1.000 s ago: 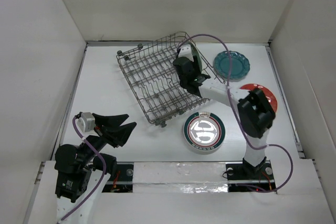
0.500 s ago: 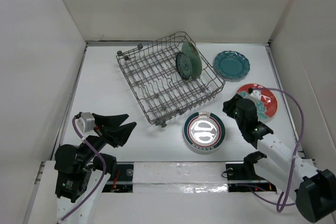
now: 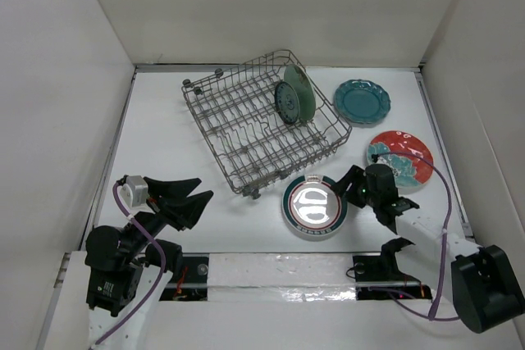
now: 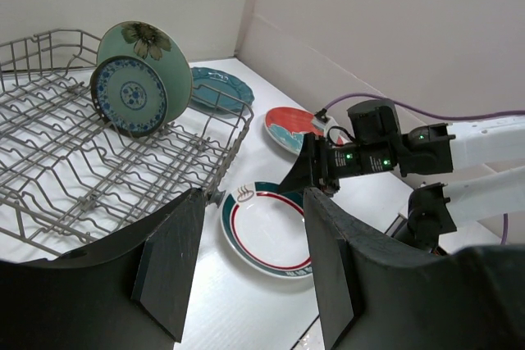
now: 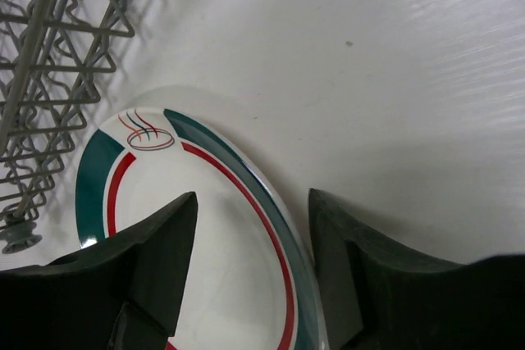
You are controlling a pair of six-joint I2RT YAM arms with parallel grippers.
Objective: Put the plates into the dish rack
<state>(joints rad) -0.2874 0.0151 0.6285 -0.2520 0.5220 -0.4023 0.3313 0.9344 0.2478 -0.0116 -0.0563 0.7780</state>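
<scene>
The dish rack (image 3: 246,125) lies at an angle mid-table. A pale green plate (image 3: 303,90) and a small white plate with teal pattern (image 3: 287,105) stand upright in its far right corner. Flat on the table lie a scalloped teal plate (image 3: 362,102), a red-and-teal floral plate (image 3: 404,156) and a white plate with red-and-dark rings (image 3: 312,205). My right gripper (image 3: 345,188) is low and open at the ringed plate's right rim (image 5: 246,194); one finger is over the plate, the other over the table outside it. My left gripper (image 3: 195,195) is open and empty near its base.
White walls close in the table on three sides. The rack (image 4: 74,153) has small black wheels, one next to the ringed plate (image 4: 271,239). The right arm's cable loops over the floral plate (image 4: 283,130).
My right gripper left the rack's far corner, swung back to the near right, and now straddles the ringed plate's rim. That plate slid slightly left. The left arm stayed still.
</scene>
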